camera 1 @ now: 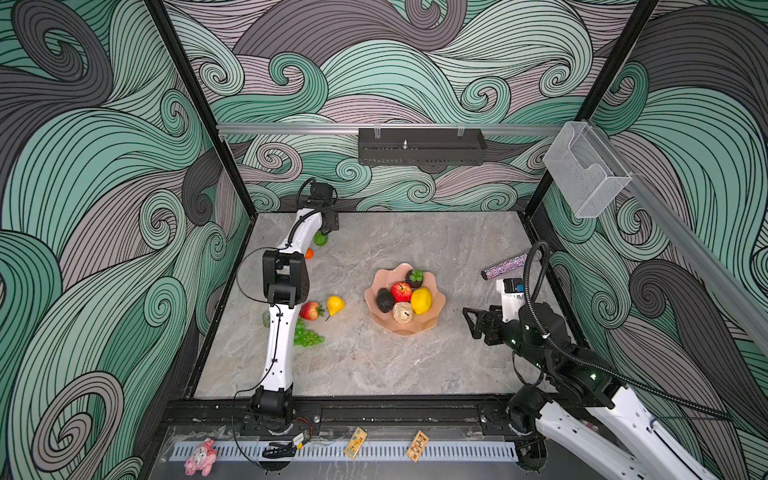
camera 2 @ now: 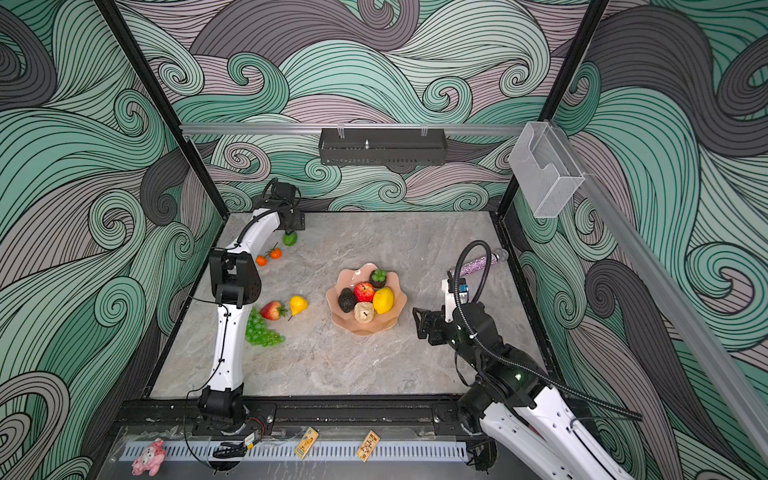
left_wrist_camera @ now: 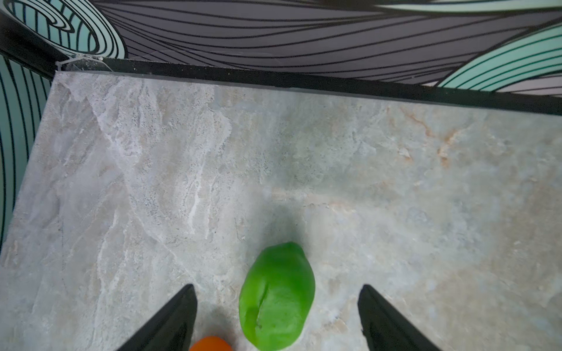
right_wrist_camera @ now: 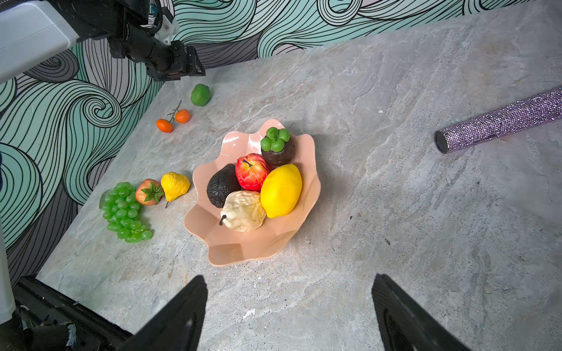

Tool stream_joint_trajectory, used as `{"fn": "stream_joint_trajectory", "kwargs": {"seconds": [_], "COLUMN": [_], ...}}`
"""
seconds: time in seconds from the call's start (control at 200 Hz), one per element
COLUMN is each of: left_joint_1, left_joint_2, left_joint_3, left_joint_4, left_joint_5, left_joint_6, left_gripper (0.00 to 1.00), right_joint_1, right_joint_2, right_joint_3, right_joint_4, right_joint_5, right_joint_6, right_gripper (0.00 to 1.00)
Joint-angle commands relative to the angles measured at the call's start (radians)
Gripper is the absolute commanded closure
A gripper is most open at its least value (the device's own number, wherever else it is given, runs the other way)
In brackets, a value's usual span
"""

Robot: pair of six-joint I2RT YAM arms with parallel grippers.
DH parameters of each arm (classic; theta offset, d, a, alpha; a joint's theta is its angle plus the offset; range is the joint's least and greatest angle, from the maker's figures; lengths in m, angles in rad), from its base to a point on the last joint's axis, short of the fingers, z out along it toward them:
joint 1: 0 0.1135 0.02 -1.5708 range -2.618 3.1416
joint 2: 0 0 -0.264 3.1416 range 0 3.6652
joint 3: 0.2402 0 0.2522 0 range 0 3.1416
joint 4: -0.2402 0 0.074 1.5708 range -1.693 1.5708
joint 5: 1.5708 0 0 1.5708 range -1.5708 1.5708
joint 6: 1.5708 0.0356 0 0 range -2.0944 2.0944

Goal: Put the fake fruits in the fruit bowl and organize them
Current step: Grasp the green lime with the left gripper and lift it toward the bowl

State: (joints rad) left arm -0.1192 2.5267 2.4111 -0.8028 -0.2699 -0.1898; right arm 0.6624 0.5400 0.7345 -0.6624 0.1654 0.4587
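Note:
The salmon-pink fruit bowl [camera 1: 400, 329] [right_wrist_camera: 237, 250] sits mid-table, holding a red apple [camera 1: 401, 291], a yellow lemon [camera 1: 421, 300], a dark avocado [camera 1: 385, 300], a beige bumpy pear [camera 1: 402, 312] and a dark fruit with green leaves [camera 1: 414, 277]. A lime [left_wrist_camera: 276, 299] [camera 1: 320, 239] lies near the back left corner. My left gripper [left_wrist_camera: 277, 285] is open and above it. Two stemmed oranges [camera 2: 268, 257], a strawberry [camera 1: 311, 311], a small yellow fruit [camera 1: 335, 304] and green grapes [camera 1: 308, 337] lie left of the bowl. My right gripper [right_wrist_camera: 289, 276] [camera 1: 469, 324] is open and empty, right of the bowl.
A glittery purple cylinder [camera 1: 505, 267] lies at the table's right edge behind my right arm. The back wall and left wall stand close to my left gripper. A clear box [camera 1: 586, 170] and a black tray [camera 1: 422, 145] hang on the walls. A pink plush pig [camera 1: 200, 457] lies off the table at the front.

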Motion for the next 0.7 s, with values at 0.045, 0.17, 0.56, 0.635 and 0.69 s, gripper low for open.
{"fn": "stream_joint_trajectory", "kwargs": {"seconds": [0.045,0.17,0.56,0.635,0.69], "left_joint_1": [0.013,0.019,0.023,0.022,0.023], "left_joint_2": [0.081,0.106,0.147,0.144,0.141], "left_joint_3": [0.108,0.127,0.164,0.164,0.161], "left_joint_4": [-0.115,-0.129,-0.17,-0.173,-0.176], "left_joint_5": [0.081,0.09,0.097,0.102,0.106], "left_joint_6": [0.024,0.031,0.007,-0.01,-0.022], "left_gripper": [0.18,0.19,0.34,0.38,0.38], "right_joint_1": [-0.005,-0.004,-0.002,-0.004,-0.005], "right_joint_2": [0.04,0.07,0.101,0.101,0.1], "right_joint_3": [0.021,0.025,0.016,0.01,0.007], "right_joint_4": [-0.006,0.005,0.025,0.024,0.024], "right_joint_5": [0.014,0.007,-0.003,-0.004,-0.005], "right_joint_6": [0.019,0.029,0.039,0.038,0.039], "right_gripper": [0.14,0.14,0.14,0.14,0.14]}}
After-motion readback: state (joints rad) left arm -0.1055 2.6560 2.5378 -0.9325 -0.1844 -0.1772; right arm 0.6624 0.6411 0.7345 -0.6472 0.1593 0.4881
